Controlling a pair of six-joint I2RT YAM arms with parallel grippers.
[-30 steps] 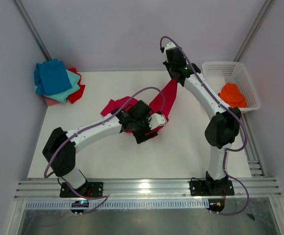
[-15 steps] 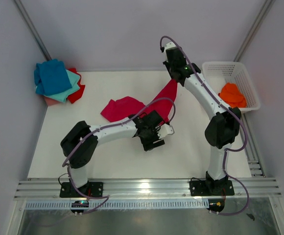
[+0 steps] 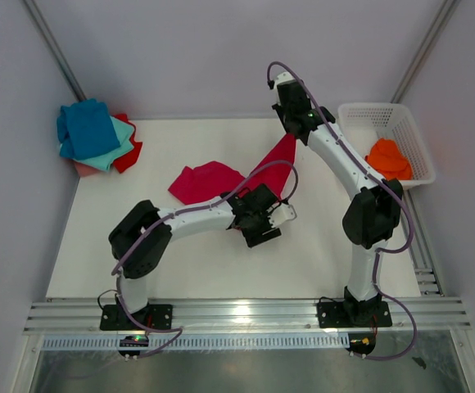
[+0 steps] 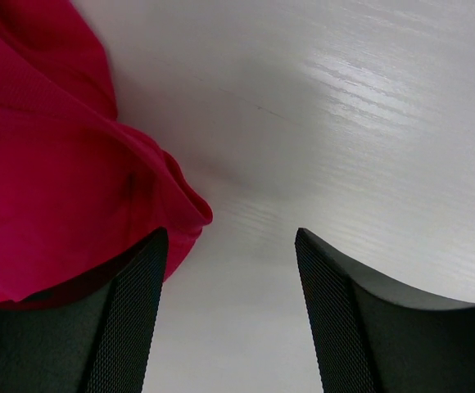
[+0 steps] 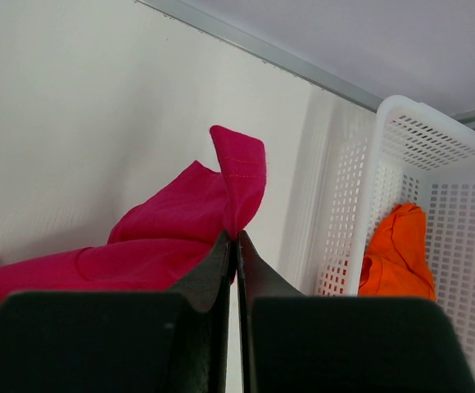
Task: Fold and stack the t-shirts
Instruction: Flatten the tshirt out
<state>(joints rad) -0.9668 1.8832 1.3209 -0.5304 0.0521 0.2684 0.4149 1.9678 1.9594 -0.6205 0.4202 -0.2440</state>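
A white plastic lattice basket [image 3: 404, 129] stands at the far right edge of the white desk [image 3: 221, 254], close to the right wall. Pale grey walls [image 3: 180, 57] enclose the desk, and a ribbed aluminium rail [image 3: 246, 313] runs along its near edge.

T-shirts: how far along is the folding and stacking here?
Done: a stack sits at the far left corner, blue on top. In hand: the right gripper is shut on an edge of the crimson shirt, holding it up; the left gripper is open next to the cloth, holding nothing. Left: folding that shirt, plus the orange shirt in the basket.
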